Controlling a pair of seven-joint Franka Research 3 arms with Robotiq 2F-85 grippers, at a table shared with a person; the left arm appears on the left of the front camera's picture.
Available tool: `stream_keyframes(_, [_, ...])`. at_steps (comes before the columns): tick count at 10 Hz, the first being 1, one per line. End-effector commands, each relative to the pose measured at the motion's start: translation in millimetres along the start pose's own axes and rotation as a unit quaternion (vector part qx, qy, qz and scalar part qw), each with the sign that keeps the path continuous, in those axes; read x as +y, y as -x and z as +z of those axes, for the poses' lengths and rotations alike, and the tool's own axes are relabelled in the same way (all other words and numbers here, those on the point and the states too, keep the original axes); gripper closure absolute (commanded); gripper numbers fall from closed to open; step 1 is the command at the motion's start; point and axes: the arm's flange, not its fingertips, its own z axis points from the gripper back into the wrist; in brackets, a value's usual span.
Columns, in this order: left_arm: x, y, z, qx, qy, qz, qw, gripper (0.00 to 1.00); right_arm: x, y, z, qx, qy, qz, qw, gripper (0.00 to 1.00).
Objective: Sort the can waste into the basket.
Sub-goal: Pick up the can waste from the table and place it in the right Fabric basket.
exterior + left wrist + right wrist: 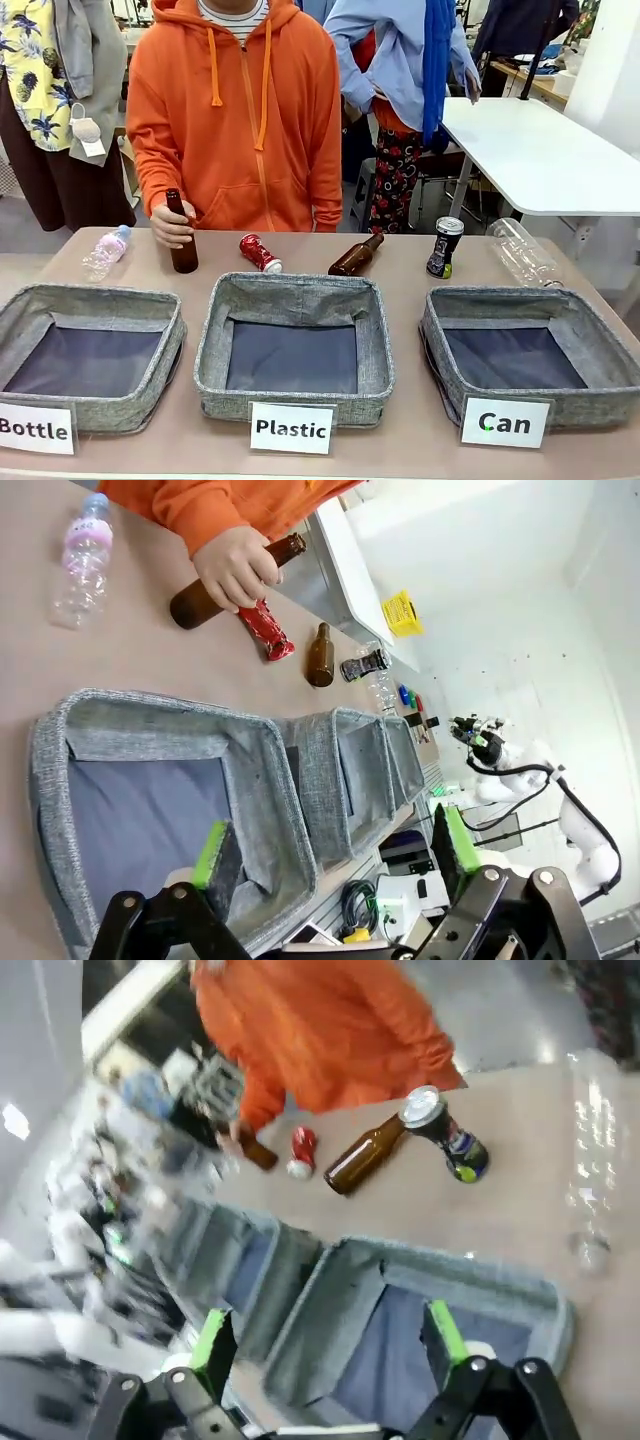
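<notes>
**Can waste, two pieces**
- Red can (260, 253): crushed, lying on its side, upper centre of the front view, on the table beyond the "Plastic" basket (295, 290)
- Dark can (444, 247): upright, upper right, just behind the "Can" basket (520, 298)

**Basket interior:** dark base bare, no can inside

**Progress:** judged nil; both cans left to move

**Left gripper** (333, 845): jaws wide apart, nothing between

**Right gripper** (327, 1335): likewise spread and empty, above a grey basket whose label is out of frame

**Obscured:** left half of the right wrist view smeared; dark can's print unreadable; clear bottle (522, 250) faint against the table
</notes>
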Motion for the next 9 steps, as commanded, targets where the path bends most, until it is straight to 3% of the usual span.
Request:
stream_keyframes(1, [1, -1, 0, -0.008, 0.011, -0.012, 1.0, 0.0, -16, -15, -55, 0.018, 0.067, 0.249, 0.966, 0.0])
stream_keyframes(2, [1, -1, 0, -0.008, 0.011, -0.012, 1.0, 0.0, -5, -14, -80, 0.03, 0.05, 0.325, 0.944, 0.0])
stream_keyframes(3, [1, -1, 0, -0.008, 0.011, -0.012, 1.0, 0.0, 7, -10, -100, 0.025, 0.071, 0.401, 0.913, 0.0])
stream_keyframes(4, [1, -1, 0, -0.008, 0.011, -0.012, 1.0, 0.0, 19, -4, -111, 0.028, 0.073, 0.422, 0.903, 0.0])
stream_keyframes(5, [1, -1, 0, -0.008, 0.011, -0.012, 1.0, 0.0, 11, -18, -91, 0.091, 0.029, 0.24, 0.966, 0.0])
stream_keyframes(7, [1, -1, 0, -0.008, 0.011, -0.012, 1.0, 0.0, 11, -18, -91, 0.091, 0.029, 0.24, 0.966, 0.0])
stream_keyframes(8, [1, -1, 0, -0.008, 0.011, -0.012, 1.0, 0.0, 16, -16, -102, 0.097, 0.036, 0.298, 0.949, 0.0])
stream_keyframes(9, [0, 0, 0, -0.002, 0.001, 0.0, 1.0, 0.0, -4, -29, -111, 0.114, -0.009, 0.338, 0.934, 0.0])
